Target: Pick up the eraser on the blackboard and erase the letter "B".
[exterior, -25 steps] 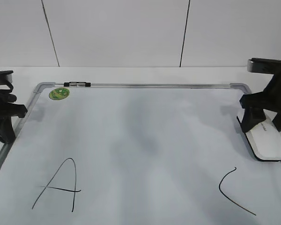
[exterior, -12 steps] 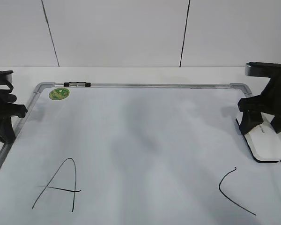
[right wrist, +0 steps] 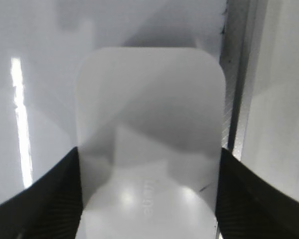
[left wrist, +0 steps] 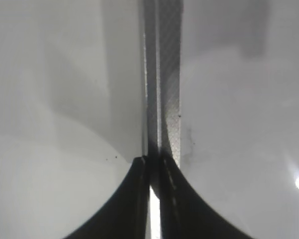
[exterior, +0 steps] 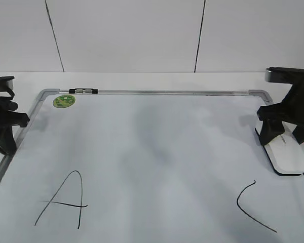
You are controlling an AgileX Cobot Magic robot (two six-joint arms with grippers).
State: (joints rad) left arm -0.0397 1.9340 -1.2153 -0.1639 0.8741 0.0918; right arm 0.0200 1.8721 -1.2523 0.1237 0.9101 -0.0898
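The eraser [exterior: 290, 156], a white oblong block with a dark underside, lies at the right edge of the blackboard [exterior: 157, 131]. My right gripper [exterior: 285, 137] straddles it with a finger against each long side; in the right wrist view the eraser [right wrist: 149, 114] fills the gap between the jaws [right wrist: 148, 155]. No letter "B" shows on the board; only an "A" [exterior: 66, 202] and a "C" [exterior: 253, 205] are there. My left gripper [exterior: 6, 142] is shut and empty over the board's left frame [left wrist: 167, 99], with its jaws [left wrist: 153, 162] together.
A green round sticker [exterior: 64, 100] sits at the board's far left corner. A small dark clip [exterior: 83, 91] lies on the far frame. The board's right frame [right wrist: 239, 99] runs right beside the eraser. A white wall stands behind the table.
My right gripper and the eraser shifted slightly at the board's right edge a second ago, then stayed still. The left arm has not moved.
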